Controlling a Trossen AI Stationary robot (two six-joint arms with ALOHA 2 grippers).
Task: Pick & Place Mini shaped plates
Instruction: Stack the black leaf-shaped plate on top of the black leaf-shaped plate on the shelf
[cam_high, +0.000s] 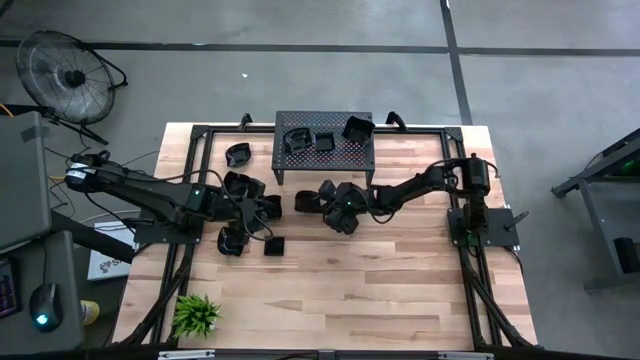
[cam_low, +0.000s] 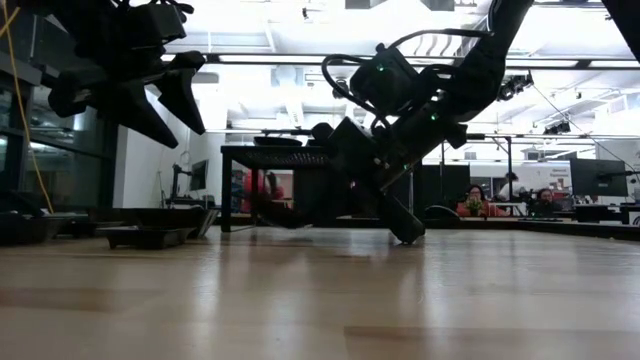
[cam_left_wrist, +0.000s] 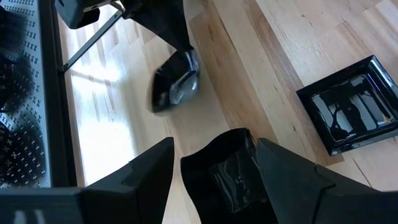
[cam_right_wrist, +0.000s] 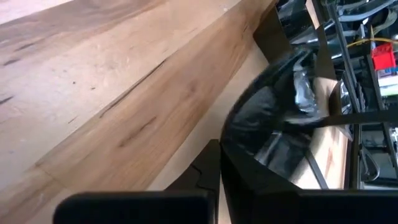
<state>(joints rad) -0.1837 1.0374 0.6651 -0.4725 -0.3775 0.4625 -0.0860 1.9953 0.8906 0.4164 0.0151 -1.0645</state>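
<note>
Closing on a mini plate at the table's middle.
The right gripper (cam_high: 338, 212) has its fingers clamped on a glossy black mini plate (cam_right_wrist: 273, 134), just in front of the perforated stand (cam_high: 323, 145). The left gripper (cam_high: 262, 208) hovers with fingers spread above the loose plates (cam_high: 248, 214) on the table (cam_high: 400, 280). About three plates (cam_high: 322, 136) sit on the stand; most seem left to move.

Two dark, jointed robot arms showing black cabling.
The left gripper (cam_left_wrist: 214, 165) is showing matte black, wedge-shaped fingers (cam_left_wrist: 149, 171); green indicator lights are glowing on both arms' wrists.
</note>
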